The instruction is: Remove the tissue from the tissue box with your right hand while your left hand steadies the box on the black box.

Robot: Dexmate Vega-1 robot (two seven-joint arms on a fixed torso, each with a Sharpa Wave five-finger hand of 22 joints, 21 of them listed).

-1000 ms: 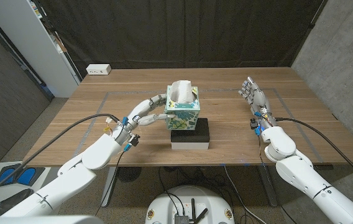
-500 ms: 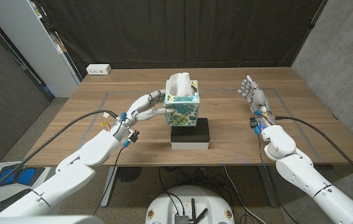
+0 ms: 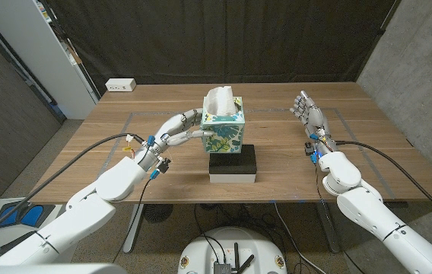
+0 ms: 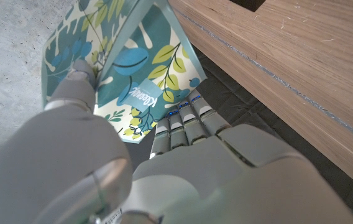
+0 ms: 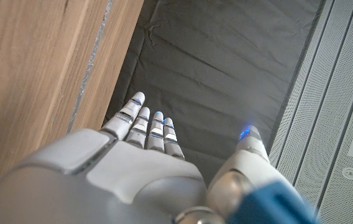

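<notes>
The tissue box (image 3: pixel 225 133), patterned with teal and yellow leaves, has a white tissue (image 3: pixel 219 100) sticking out of its top. My left hand (image 3: pixel 179 131) grips its left side between thumb and fingers. It hangs over the far part of the black box (image 3: pixel 233 164); I cannot tell whether they touch. The left wrist view shows the tissue box (image 4: pixel 133 68) close up in my left hand (image 4: pixel 164 174). My right hand (image 3: pixel 307 113) stands open at the table's right, well apart from the box, and the right wrist view shows that right hand (image 5: pixel 145 168) holding nothing.
A white power strip (image 3: pixel 120 85) lies at the far left corner of the wooden table (image 3: pixel 292 164). A white cabinet (image 3: pixel 41 46) stands beyond the table's left side. A dark curtain hangs behind, and a concrete wall stands at the right.
My left hand has moved the tissue box only a little. The right hand has stayed where it was.
</notes>
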